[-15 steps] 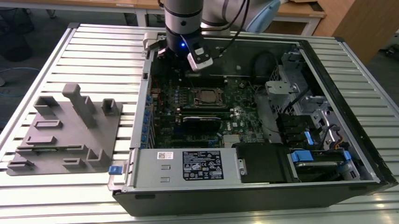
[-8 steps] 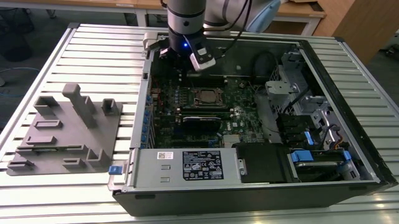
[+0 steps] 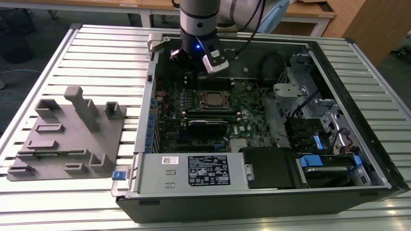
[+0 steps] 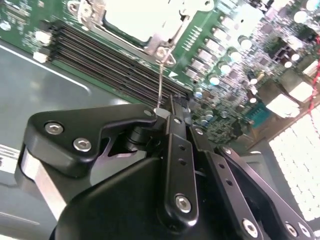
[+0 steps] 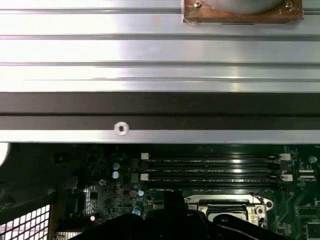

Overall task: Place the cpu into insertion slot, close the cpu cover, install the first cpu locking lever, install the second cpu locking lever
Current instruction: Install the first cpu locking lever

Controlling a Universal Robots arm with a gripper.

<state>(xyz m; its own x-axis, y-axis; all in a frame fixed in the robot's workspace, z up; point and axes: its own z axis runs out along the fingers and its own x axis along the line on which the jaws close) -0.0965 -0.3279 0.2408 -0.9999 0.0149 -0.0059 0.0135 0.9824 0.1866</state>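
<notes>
We find the cpu [image 4: 137,17] seated in the insertion slot [image 3: 216,99] beneath the lowered cpu cover [image 4: 159,41], the gripper [image 4: 167,107] closed on the free end of the thin locking lever [image 4: 160,82]; we judge a slow, arc-following press, without bending the wire, serves best.

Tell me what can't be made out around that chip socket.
Exterior view: the insertion slot is too small to show whether it is latched.
Second wrist view: the cpu is washed out and cut off by the picture's edge.
First wrist view: the hand hides part of the slot.
</notes>
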